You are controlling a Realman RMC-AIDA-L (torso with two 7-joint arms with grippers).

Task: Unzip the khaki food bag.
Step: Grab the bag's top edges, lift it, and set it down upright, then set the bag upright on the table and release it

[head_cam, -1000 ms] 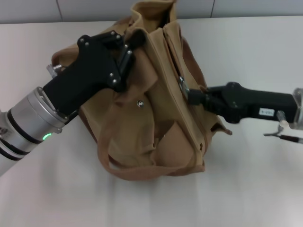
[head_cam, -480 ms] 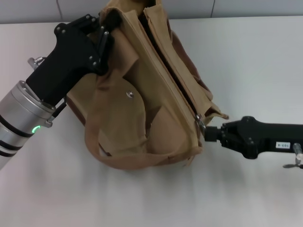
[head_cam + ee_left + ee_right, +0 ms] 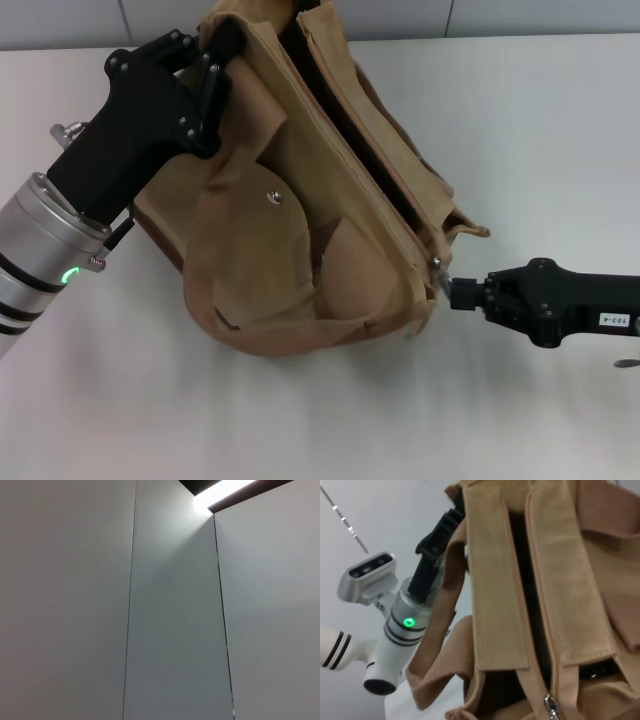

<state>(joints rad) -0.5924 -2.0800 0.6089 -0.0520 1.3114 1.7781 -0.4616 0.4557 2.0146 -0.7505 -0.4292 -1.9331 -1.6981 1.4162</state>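
The khaki food bag lies tilted on the white table, its silver snap facing up. Its top zipper stands open as a long dark gap. My left gripper is shut on the bag's far end and holds it up. My right gripper is shut on the zipper pull at the bag's near right corner. The right wrist view shows the bag with its zipper parted, the pull, and the left gripper farther off. The left wrist view does not show the bag.
The white table runs all round the bag, with a grey wall behind it. A webbing handle loops over the bag's front. The left wrist view shows only wall panels and a ceiling light.
My right gripper has drawn the zipper pull along to the bag's near right corner, and the dark gap has lengthened. My left gripper has shifted the bag's far end to the left and farther back.
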